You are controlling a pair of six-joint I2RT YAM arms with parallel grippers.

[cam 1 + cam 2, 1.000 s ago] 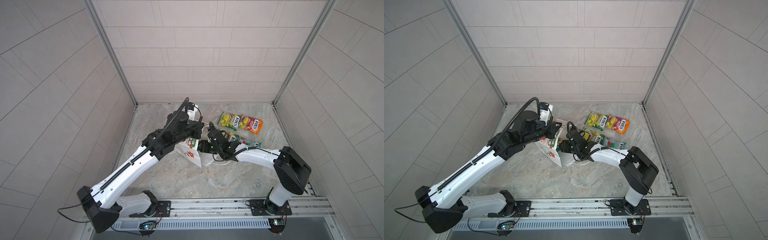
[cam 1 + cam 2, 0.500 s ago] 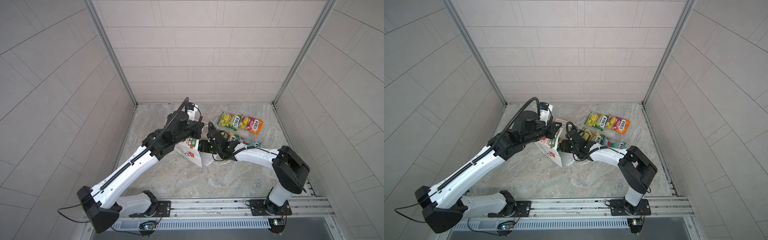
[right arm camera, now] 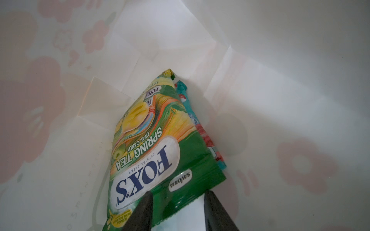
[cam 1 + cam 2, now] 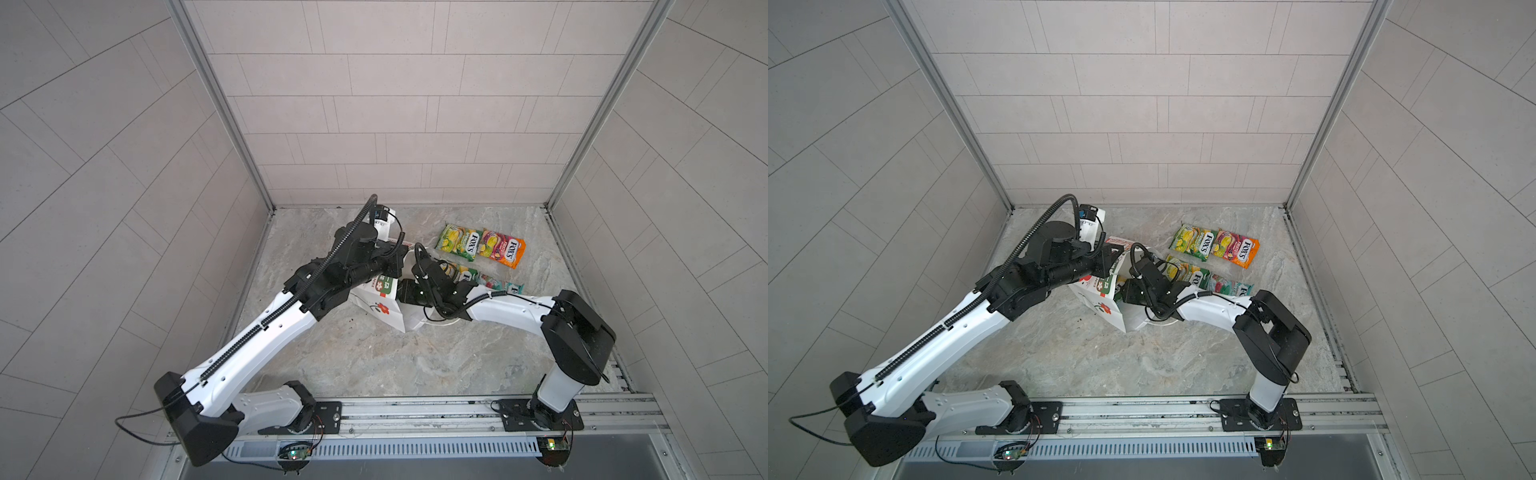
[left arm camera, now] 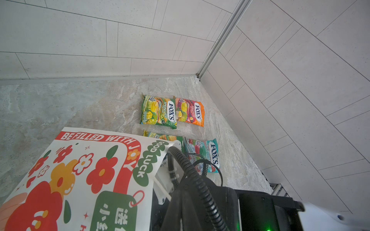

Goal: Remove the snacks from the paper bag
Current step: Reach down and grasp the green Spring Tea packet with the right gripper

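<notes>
Right fingers (image 3: 143, 214) are spread, deep inside the paper bag (image 4: 380, 305), one on each side of the near sealed end of a green-yellow packet (image 3: 152, 144). I see no pinch yet: there's a bare gap between the packet edge and one finger, and the other finger overlaps the print. Left fingers (image 4: 1116, 255) are pressed together at the bag's upper rim. They look clamped on the paper, holding the mouth up, but my wrist hides the contact.

Step in hand, my read: grab the top packet in the bag.
- Close on the flat seal strip, not the puffy middle, since the glossy film will likely slip.
- Take only the green-yellow one. A teal-red packet (image 3: 200, 128) lies right under it, touching, with its edge poking out.
- Don't catch the bag wall.
- Draw straight back out of the mouth, with the left side holding the rim up so the paper doesn't sag onto me.

Snacks: two are inside the bag, running from my right fingers toward the bag's bottom fold. Four lie flat on the table (image 4: 374, 365) out past the bag's mouth:
- a green-yellow pack (image 4: 459, 243)
- an orange-pink pack (image 4: 503, 249) touching it
- a second green-yellow pack (image 4: 465, 274), partly under my right arm
- a teal-red pack (image 4: 498, 286)
</notes>
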